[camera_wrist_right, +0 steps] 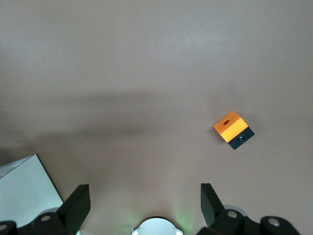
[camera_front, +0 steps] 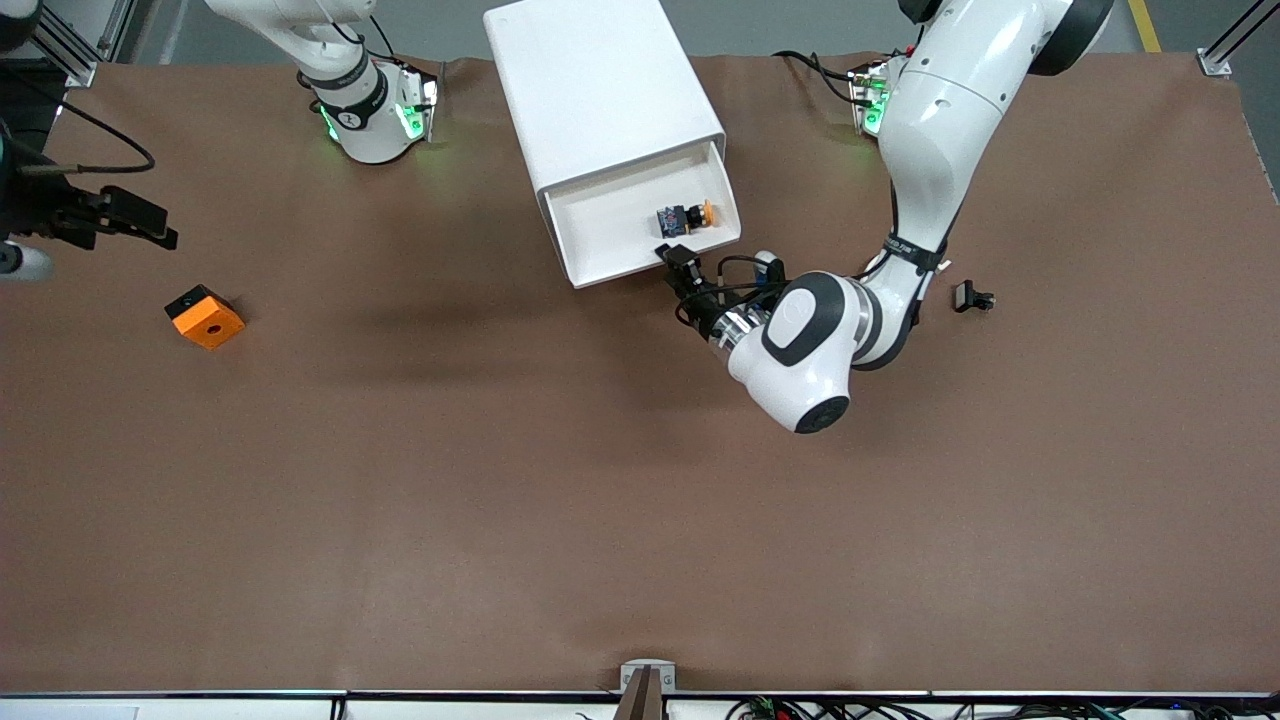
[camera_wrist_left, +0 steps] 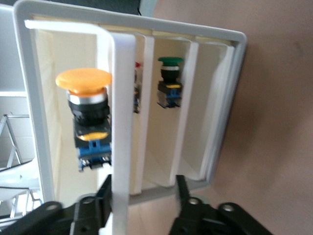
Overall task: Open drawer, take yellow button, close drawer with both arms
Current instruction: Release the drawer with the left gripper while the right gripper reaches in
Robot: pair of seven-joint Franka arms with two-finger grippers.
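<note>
- While the drawer [camera_front: 640, 220] stands pulled out of the white cabinet [camera_front: 600, 90], the opening step looks done and taking the button [camera_front: 688, 217] is the step in hand.
- The left gripper [camera_front: 680, 262] sits at the drawer's front lip, its fingers [camera_wrist_left: 105, 196] parted on either side of that lip and clamping nothing that I can see.
- The button lies in the drawer, just inside the front wall, close to those fingers but apart from them.
- The next move, as I judge it, calls for lifting clear of the lip, reaching over the wall and closing on the yellow-orange cap.
- The right gripper [camera_wrist_right: 144, 203] moves with fingers wide over bare table at the right arm's end, the orange block [camera_front: 204, 317] lying below it.
</note>
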